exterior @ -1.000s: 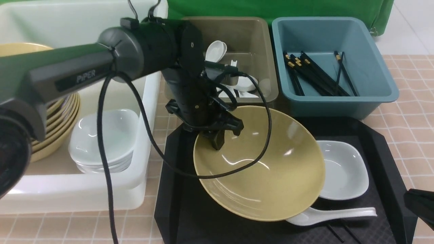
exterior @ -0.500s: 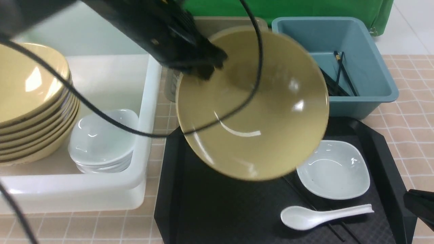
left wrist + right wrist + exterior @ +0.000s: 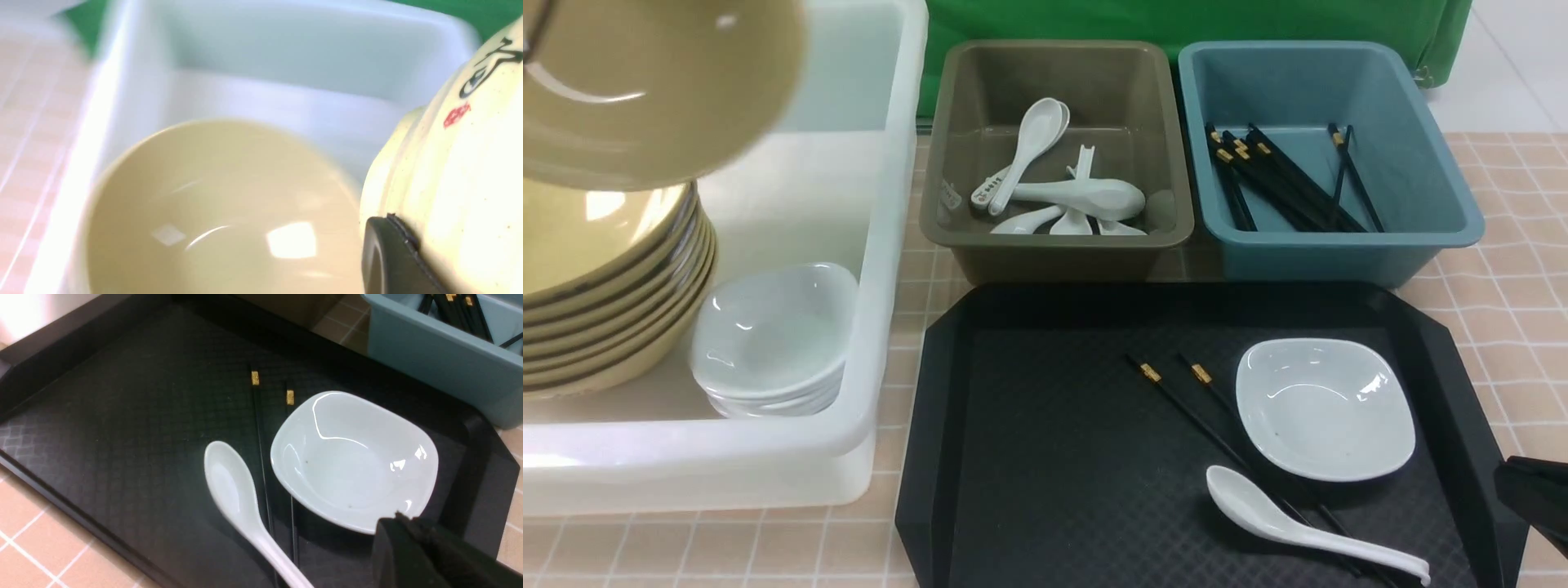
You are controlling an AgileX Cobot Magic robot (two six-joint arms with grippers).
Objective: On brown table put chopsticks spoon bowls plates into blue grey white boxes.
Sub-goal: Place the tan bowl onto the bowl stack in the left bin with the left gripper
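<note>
Moved from over the black tray (image 3: 1078,474) to the frame's upper left: one large tan glossy bowl (image 3: 670,90), left pincer (image 3: 391,228) clamped on it, presumably for nesting on the tan bowl stack (image 3: 613,327) in the white plastic box (image 3: 870,343); right pincer (image 3: 402,531), unmoved.

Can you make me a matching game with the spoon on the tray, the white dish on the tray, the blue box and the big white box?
1. Spoon on the tray
2. White dish on the tray
3. Blue box
4. Big white box

A. Holds black chopsticks
B. Holds stacked tan bowls
C. Squarish, rounded corners
D. Has a long handle

Pairs: 1-D, 2-C, 3-A, 4-B
</note>
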